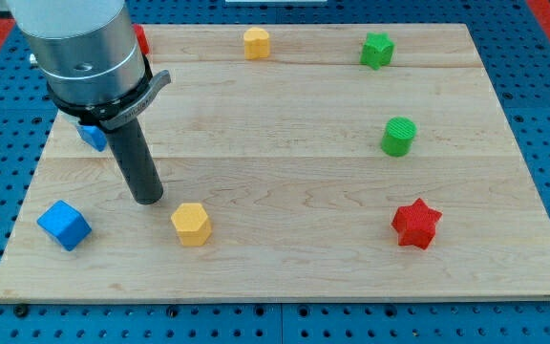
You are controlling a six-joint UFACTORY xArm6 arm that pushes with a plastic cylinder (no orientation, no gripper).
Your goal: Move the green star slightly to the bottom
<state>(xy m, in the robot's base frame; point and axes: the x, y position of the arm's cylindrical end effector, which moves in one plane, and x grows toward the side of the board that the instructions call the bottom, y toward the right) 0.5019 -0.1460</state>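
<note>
A: Camera view, tool state?
B: My tip (pixel 148 199) is a bare rod, grasping nothing, resting on the wooden board (pixel 285 268) just left of a yellow block (pixel 191 225).
A: Green star (pixel 377 50)?
B: Top right of the view, well apart from the rod.

One camera only, so nothing shared with a second view. Set high up, in front of the wooden board (pixel 285 153), looking down at a slant. Near enough for the board to fill almost the whole frame, with thin strips of blue pegboard (pixel 542 76) around the edges. Far edge of the board along the top, near edge along the bottom. Arm's grey body (pixel 79 43) big and close, cut off at the upper left.
</note>
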